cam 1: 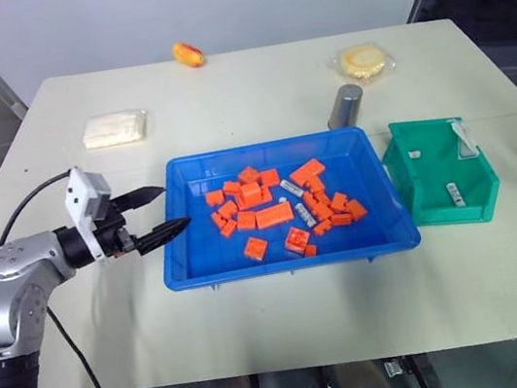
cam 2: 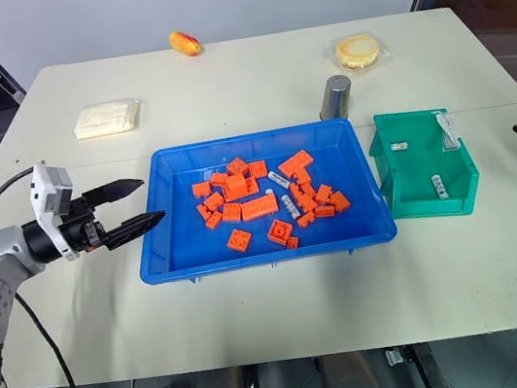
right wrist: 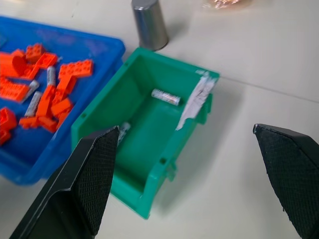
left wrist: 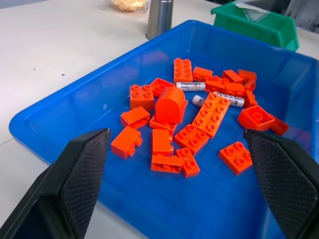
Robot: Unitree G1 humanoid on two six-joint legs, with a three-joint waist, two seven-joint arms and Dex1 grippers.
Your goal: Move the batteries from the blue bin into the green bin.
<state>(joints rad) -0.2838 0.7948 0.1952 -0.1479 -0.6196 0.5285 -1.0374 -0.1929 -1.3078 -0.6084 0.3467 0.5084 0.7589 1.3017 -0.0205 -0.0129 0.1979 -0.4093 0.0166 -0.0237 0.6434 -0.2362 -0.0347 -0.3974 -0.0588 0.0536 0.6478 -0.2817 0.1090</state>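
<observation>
I read the job as partly done. Two batteries already lie on the floor of the green bin [right wrist: 149, 139], one near its back wall [right wrist: 165, 96] and one nearer the cut-away front [right wrist: 123, 130]. That bin sits toward the right edge of the tabletop [cam 1: 251, 87], just beside the right-hand wall of the blue bin [cam 1: 196, 263], which takes up the middle of the tabletop.

What is left is in the blue bin. Among the orange bricks [cam 1: 274, 214] I can make out at least two batteries still there: one [left wrist: 190, 85] lies beside the bricks toward the far side of the pile, and another [left wrist: 230, 98] is tucked against a long brick. A third small silvery end [left wrist: 198, 100] shows between them, but whether that is a further battery I cannot say for certain. Bricks may hide more.

My left gripper [cam 1: 167, 211] hangs at the blue bin's left rim, its fingers spread apart and holding nothing, pointing in over the pile. My right gripper [right wrist: 187, 177] hovers to the right of the green bin with its fingers spread wide and nothing between them.

So my judgement: two delivered, two or three to go, both grippers free, and the next pick falls to whichever arm reaches into the brick pile.
</observation>
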